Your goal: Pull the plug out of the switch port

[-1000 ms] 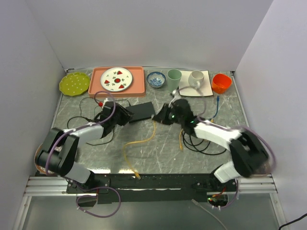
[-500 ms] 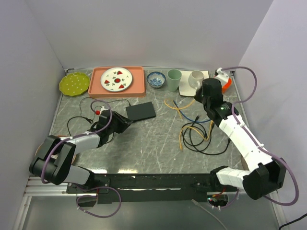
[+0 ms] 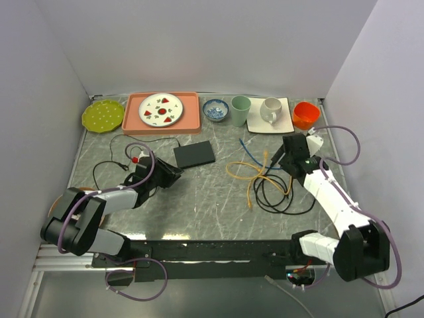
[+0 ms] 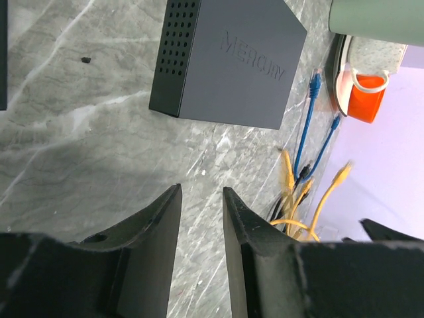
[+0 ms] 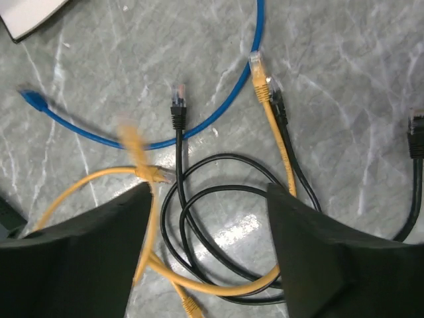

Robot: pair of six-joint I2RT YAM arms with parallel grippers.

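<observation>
Left wrist: my left fingers (image 4: 171,211) barely parted, empty, short of the switch (image 4: 225,63); my right fingers (image 5: 132,218) gape, empty, over loose cables (image 5: 179,142).

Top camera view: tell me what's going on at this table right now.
The switch lies flat on the table, and from above no yellow cable is seen running into it, so the pull looks done. The left gripper hovers just short of the switch, slightly open and holding nothing. The right gripper is wide open above a loose tangle of yellow, black and blue cables off to the switch's right, also holding nothing.
</observation>
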